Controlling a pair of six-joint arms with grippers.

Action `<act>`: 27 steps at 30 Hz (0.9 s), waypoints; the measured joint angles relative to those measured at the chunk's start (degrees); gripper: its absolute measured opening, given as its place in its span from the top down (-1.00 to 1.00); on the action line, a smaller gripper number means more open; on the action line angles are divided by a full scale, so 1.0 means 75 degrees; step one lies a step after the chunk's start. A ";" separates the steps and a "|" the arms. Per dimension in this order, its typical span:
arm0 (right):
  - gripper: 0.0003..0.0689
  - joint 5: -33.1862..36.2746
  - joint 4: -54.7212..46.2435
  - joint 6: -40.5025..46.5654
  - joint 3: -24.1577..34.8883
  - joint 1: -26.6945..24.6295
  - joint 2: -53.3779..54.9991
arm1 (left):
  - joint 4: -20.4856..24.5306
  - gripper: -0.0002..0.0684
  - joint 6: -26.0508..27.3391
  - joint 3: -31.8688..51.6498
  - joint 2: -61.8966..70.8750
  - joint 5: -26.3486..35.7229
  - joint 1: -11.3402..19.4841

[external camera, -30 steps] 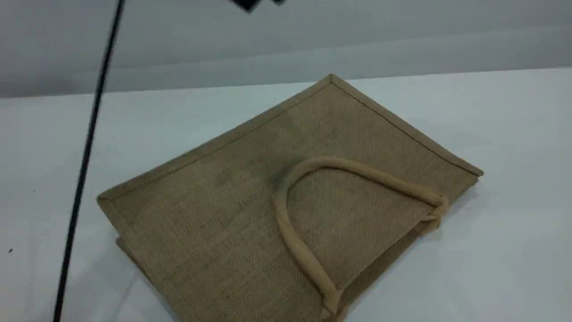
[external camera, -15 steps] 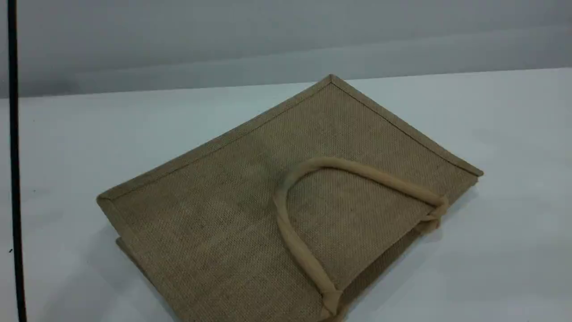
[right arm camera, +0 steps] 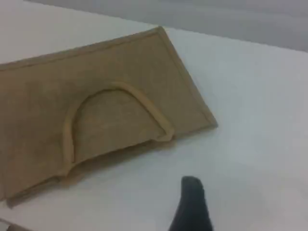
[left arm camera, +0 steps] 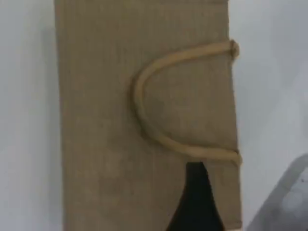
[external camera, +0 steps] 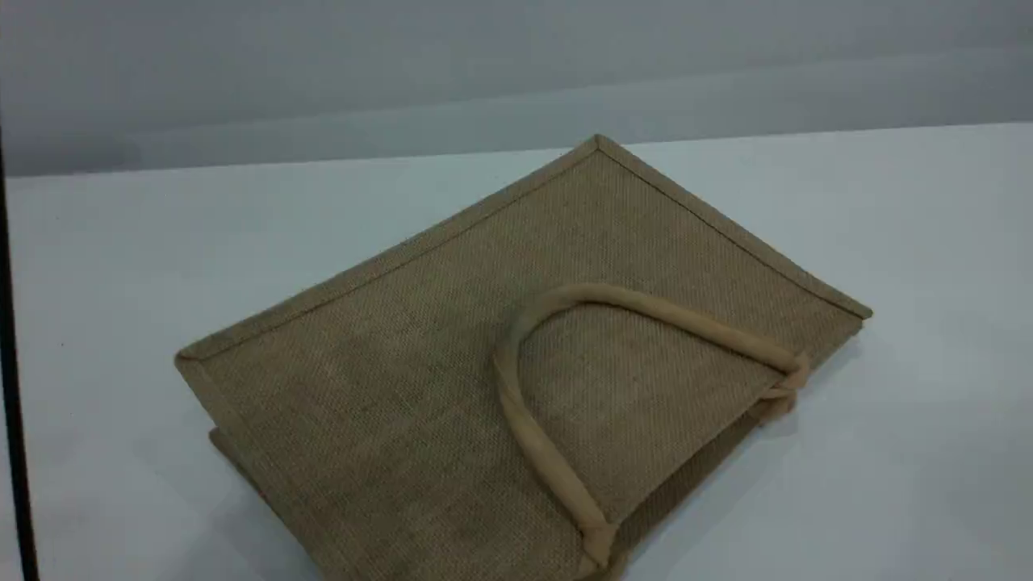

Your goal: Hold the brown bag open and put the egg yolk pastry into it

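The brown bag [external camera: 420, 363] lies flat on the white table, its loop handle [external camera: 516, 403] folded onto the upper face. The egg yolk pastry is out of view. Neither gripper shows in the scene view. In the left wrist view the brown bag [left arm camera: 106, 106] fills the middle, and my left gripper's dark fingertip [left arm camera: 195, 197] hovers above it, just beside the handle [left arm camera: 139, 101]. My right gripper's fingertip [right arm camera: 192, 207] hangs over bare table, apart from the mouth edge of the bag [right arm camera: 43, 96]. Nothing is held by either one.
A thin black cable [external camera: 12, 403] runs down the left edge of the scene view. A grey wall backs the white table [external camera: 928, 242]. A blurred grey shape [left arm camera: 288, 202] sits at the lower right of the left wrist view.
The black cable has swung from a slant over the table to the far left edge. A dark part at the top edge has left the view. The bag has not moved.
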 joint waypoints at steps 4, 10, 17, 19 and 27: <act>-0.39 0.0000 0.0000 0.0000 0.0000 0.0000 0.0010 | -0.0082 -0.44 -0.0373 0.0674 -0.0558 -0.0026 -0.0167; -0.39 0.0000 0.0000 -0.0008 0.0000 0.0000 0.0010 | -0.0103 -0.44 -0.0948 0.2222 -0.1692 -0.0026 -0.0256; -0.39 0.0000 -0.0007 -0.0008 -0.0007 0.0000 0.0010 | -0.0058 -0.44 -0.1232 0.4637 -0.3554 -0.0034 -0.0256; -0.39 0.0000 -0.0007 -0.0008 -0.0007 0.0000 0.0010 | -0.0054 -0.44 -0.1362 0.5306 -0.4230 -0.0303 -0.0256; -0.39 0.0000 0.0022 -0.0008 -0.0007 0.0000 0.0010 | 0.0903 -0.44 -0.2123 0.7543 -0.6953 -0.0929 -0.0249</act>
